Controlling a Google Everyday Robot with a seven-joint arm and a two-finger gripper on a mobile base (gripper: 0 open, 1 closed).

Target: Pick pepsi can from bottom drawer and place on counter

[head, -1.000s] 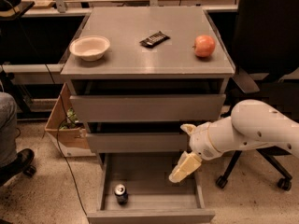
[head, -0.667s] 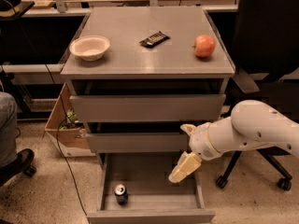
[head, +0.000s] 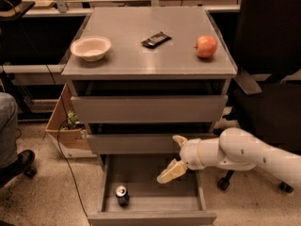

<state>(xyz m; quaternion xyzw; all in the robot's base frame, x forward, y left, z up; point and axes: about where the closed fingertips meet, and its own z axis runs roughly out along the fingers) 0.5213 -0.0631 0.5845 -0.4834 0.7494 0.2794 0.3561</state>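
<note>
While the small dark blue pepsi can stands front-left in the open grey metal bottom drawer, my cream two-fingered tool hangs over its right side, spread and empty. Likely light, slick, dentable: grip mid-body.

The cream-tipped white gripper hung over the grey bottom drawer, jaws apart. The can was dark blue, silver-topped; the counter grey, the apple red, the bowl white.

The gripper hangs, fingers spread, over the open bottom drawer, apart from the pepsi can standing upright near its front
</note>
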